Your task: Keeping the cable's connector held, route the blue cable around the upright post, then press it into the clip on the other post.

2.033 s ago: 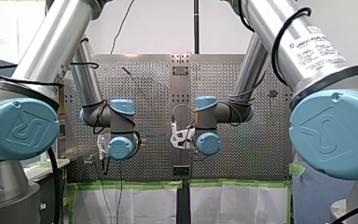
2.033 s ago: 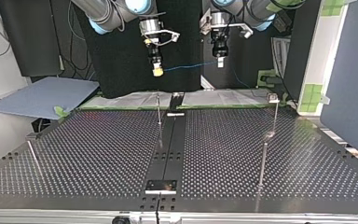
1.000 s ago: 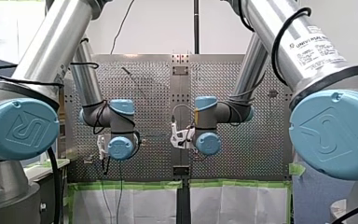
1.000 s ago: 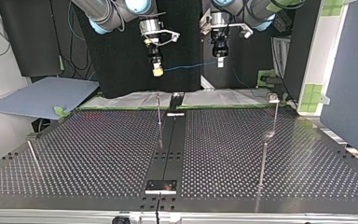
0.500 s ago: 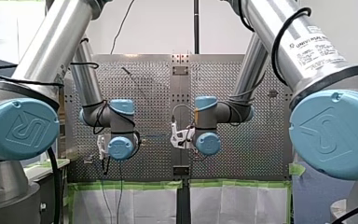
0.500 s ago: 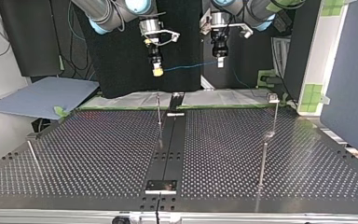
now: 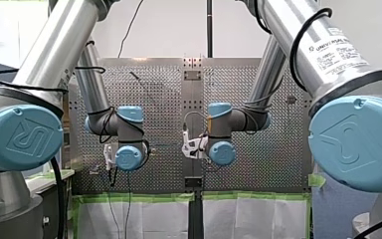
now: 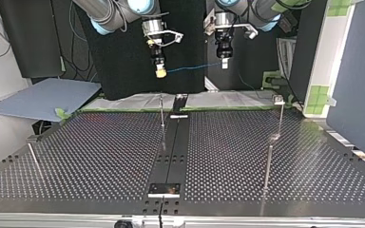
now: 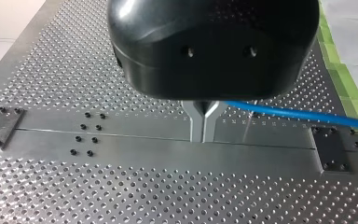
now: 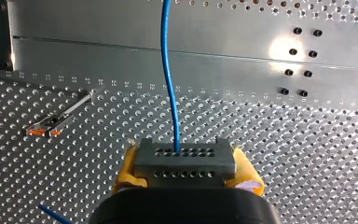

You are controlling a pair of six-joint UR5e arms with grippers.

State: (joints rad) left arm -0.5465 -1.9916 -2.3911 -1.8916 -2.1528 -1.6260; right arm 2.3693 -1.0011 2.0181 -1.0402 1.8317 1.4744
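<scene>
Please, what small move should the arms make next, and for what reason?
Probably lower both grippers together toward the table. My right gripper holds the connector, my left gripper is shut on the blue cable, and the cable hangs stretched above the thin post, so it cannot wrap it yet.

Thin centre post [image 8: 162, 114], thin side post [image 8: 268, 164], open table [image 8: 218, 152] between

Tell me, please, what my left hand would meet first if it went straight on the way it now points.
Probably the smooth metal strip of the perforated table, straight ahead of my left hand; nothing shows between, though depth is unclear.
</scene>
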